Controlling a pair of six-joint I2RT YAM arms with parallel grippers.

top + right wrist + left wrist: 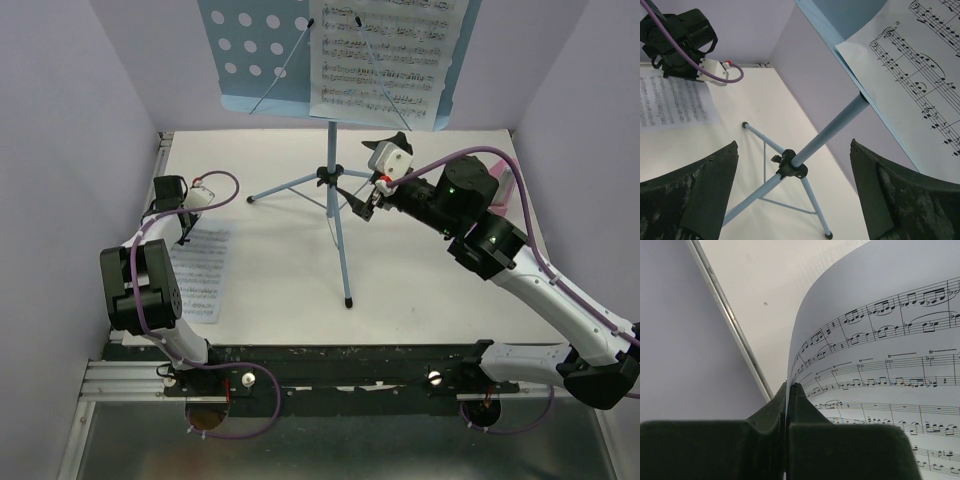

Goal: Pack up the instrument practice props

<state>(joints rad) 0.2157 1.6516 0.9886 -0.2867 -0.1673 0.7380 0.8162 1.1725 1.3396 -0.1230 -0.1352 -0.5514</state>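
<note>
Tabletop edge [735, 322] just beside left claw [788, 386]'s page [875, 340]

Music stand [340, 245] sits mid-bench, toward the far side, legs on the bench [280, 290]. Sheet-music page [385, 60] on its desk, right half. Second page [200, 280] on bench at left, left edge between left hand [185, 236] fingers. Right hand [372, 203] just right of the stand's pole.
</note>
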